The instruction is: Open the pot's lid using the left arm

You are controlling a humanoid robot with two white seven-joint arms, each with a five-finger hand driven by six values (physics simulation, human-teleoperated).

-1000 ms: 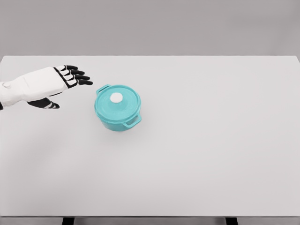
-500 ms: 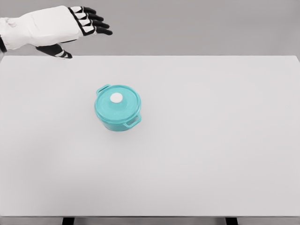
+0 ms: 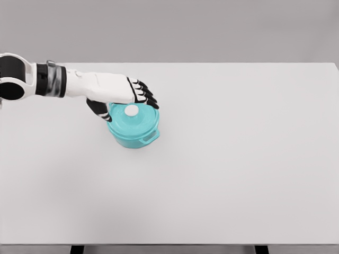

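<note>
Only one pot stands on the white surface, left of the middle and toward the far half, well apart from every edge. It is teal, round and upright, with one lid of the same colour seated flat on it and one small white knob at the lid's centre. Two side handles show: one at the near right of the pot, the other at the far left, mostly hidden by the thumb. One arm is in view, coming in from the left edge, white with a grey and black cuff near the wrist. Its left hand lies over the far left part of the lid, palm down. Four black-tipped fingers reach past the knob along the lid's far rim, loosely curved and a little apart from each other, while the thumb hangs down beside the pot's left wall. Whether the fingers press on the lid or only hover over it cannot be told; they close around nothing, and the knob sits uncovered just beside them on the near side.
</note>
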